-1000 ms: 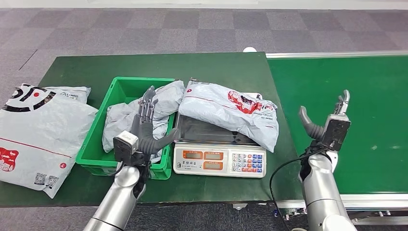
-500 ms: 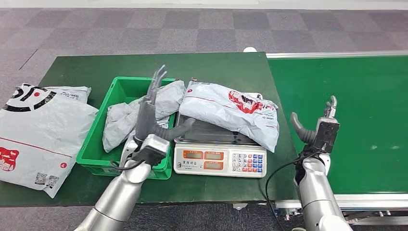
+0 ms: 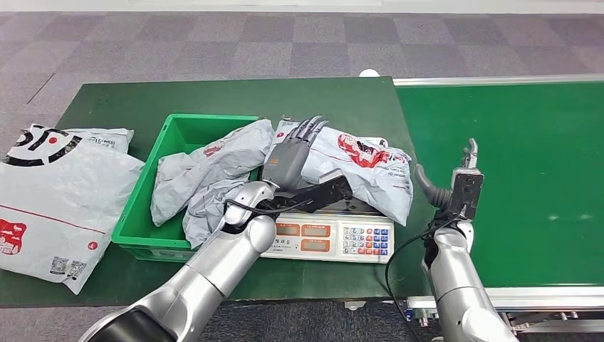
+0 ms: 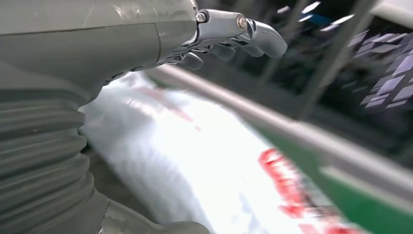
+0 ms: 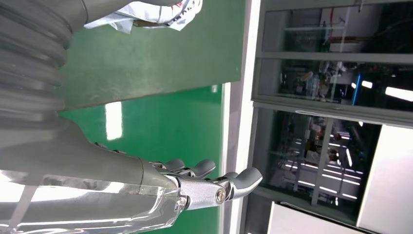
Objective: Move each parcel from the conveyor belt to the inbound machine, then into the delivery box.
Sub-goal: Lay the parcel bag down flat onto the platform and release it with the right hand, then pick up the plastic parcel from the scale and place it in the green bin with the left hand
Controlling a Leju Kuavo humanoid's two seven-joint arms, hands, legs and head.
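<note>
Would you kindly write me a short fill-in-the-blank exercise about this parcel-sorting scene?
1. The grey plastic parcel with red print lies on the ____.
2. The left robot hand hovers over that ____.
3. The crumpled grey parcels sit in the ____ plastic crate.
4. The right robot hand holds ____.

Missing words: scale; parcel; green; nothing

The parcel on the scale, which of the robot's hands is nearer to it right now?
Left. The left hand is over the parcel on the scale, fingers spread. The right hand is open off to the parcel's side, above the conveyor belt.
</note>
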